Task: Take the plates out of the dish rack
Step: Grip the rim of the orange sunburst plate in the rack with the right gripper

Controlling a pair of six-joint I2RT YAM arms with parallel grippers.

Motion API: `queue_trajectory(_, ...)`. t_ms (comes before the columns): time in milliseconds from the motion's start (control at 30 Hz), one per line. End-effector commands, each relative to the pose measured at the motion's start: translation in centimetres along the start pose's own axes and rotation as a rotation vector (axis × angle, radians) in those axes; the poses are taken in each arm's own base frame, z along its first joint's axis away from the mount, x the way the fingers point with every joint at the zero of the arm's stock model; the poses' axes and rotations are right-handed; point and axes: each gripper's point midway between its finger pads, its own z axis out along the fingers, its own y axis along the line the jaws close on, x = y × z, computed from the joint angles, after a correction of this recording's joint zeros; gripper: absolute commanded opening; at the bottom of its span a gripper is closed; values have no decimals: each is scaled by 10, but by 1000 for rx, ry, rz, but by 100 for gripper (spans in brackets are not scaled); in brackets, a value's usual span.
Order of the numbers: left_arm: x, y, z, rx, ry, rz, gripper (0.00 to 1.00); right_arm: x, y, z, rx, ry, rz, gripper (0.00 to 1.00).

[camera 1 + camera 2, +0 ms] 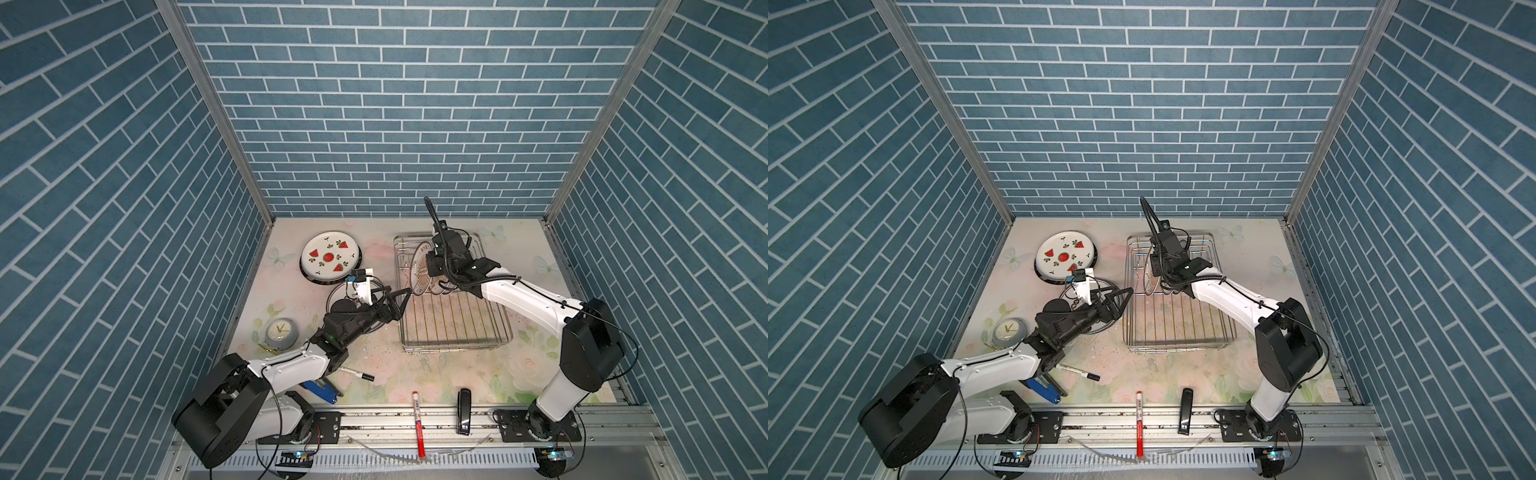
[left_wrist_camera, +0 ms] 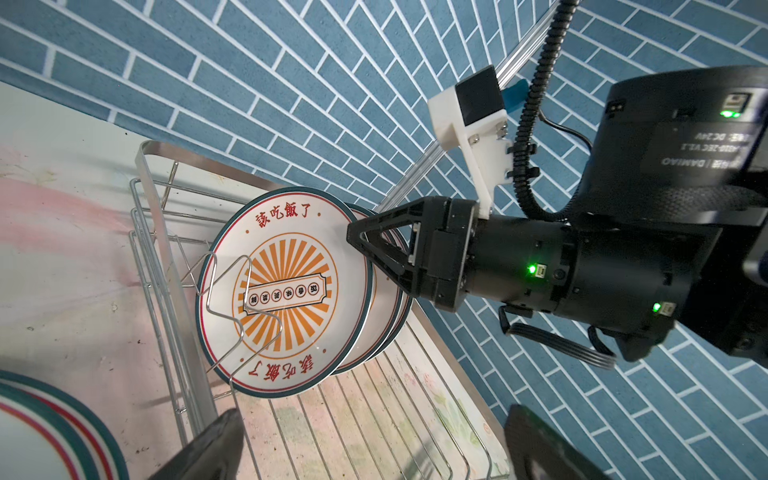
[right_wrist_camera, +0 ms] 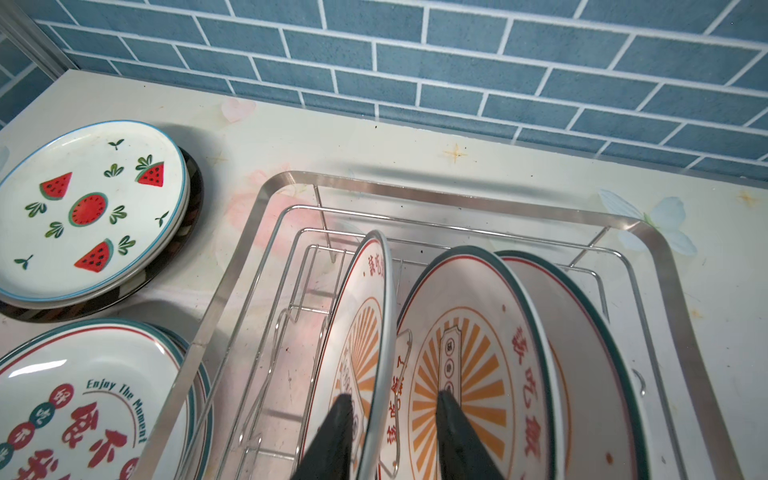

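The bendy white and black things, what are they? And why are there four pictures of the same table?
They are two robot arms. Two pictures look down from above; the other two come from cameras on each arm's wrist. On the table sit a wire dish rack with sunburst plates standing in it, a watermelon plate already out, and a clock. The right tool has its fingers on either side of one sunburst plate's rim; whether it squeezes yet, I cannot tell. The left tool is open and holds nothing.
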Motion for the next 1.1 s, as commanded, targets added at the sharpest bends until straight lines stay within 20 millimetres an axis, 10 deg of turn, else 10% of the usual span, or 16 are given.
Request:
queue_trajectory(0,0,-1,-2,17,-20,-12,100,-2,-1,5,73,7,11,33)
queue_trajectory(1067,-1,5,-24,-37,-35,-9,100,-20,10,19,246,-3,-52,11)
